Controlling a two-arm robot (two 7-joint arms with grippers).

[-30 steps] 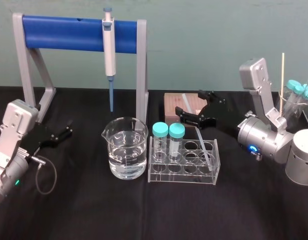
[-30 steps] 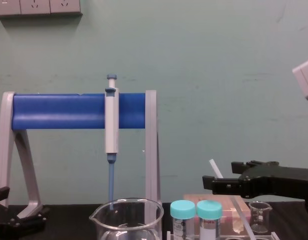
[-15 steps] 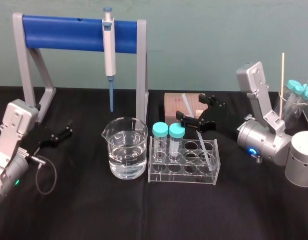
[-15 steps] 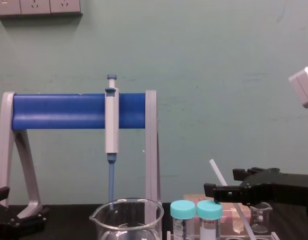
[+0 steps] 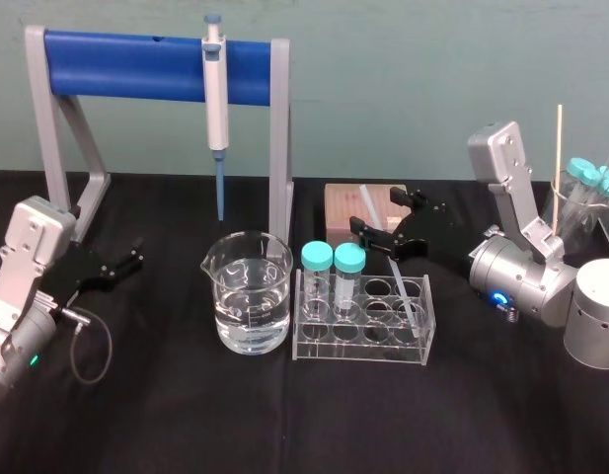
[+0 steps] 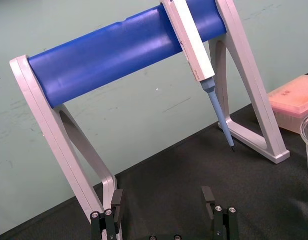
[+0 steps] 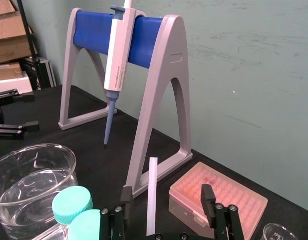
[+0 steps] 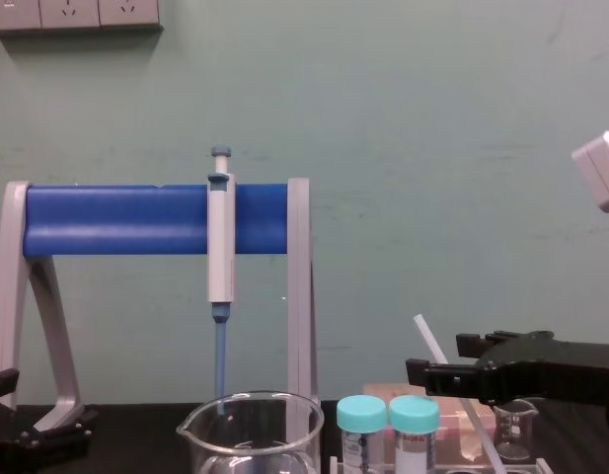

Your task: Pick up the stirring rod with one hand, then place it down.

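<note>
So, the left gripper (image 5: 134, 255) sits low beside the foot of the blue stand (image 5: 166, 64), jaws spread wide with nothing between them. Further right, the stirring rod (image 5: 394, 265) leans up out of the clear tube rack (image 5: 363, 334), and the right gripper (image 5: 379, 211) straddles its upper part, jaws wide apart with a gap on each side.

Stirring rod (image 7: 152, 195) leans in rack (image 5: 363, 348); beaker (image 5: 247, 291) left, stand (image 5: 126, 64) behind.
</note>
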